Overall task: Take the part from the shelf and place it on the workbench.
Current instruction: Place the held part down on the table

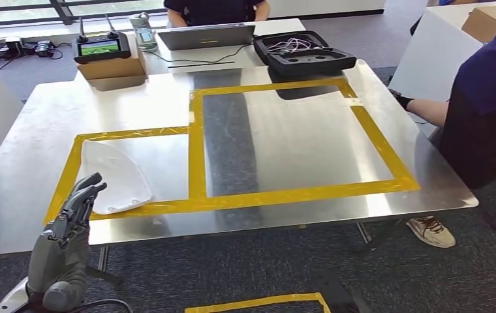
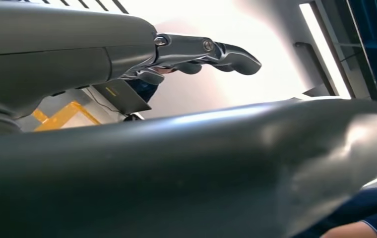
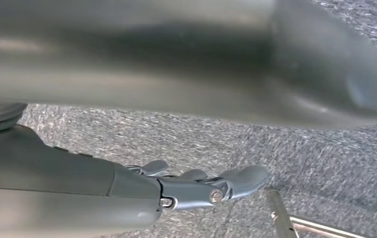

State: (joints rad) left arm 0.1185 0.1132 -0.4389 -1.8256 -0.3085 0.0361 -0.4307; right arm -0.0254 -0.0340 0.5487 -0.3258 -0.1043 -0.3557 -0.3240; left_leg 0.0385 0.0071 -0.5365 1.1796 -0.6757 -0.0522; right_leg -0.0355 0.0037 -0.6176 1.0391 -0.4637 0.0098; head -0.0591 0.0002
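One smooth white curved part lies on the brushed steel workbench, inside yellow tape at eight o'clock; both hands, left and right, hold nothing, fingers apart.

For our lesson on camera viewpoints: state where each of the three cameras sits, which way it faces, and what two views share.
Head view: high on the body, facing down at the steel workbench and white curved part; left robot hand shows.
Left wrist view: behind that robot hand, facing across the bench toward the ceiling.
Right wrist view: behind the right robot hand, facing grey carpet.
Shared: head and left wrist views both show yellow tape.
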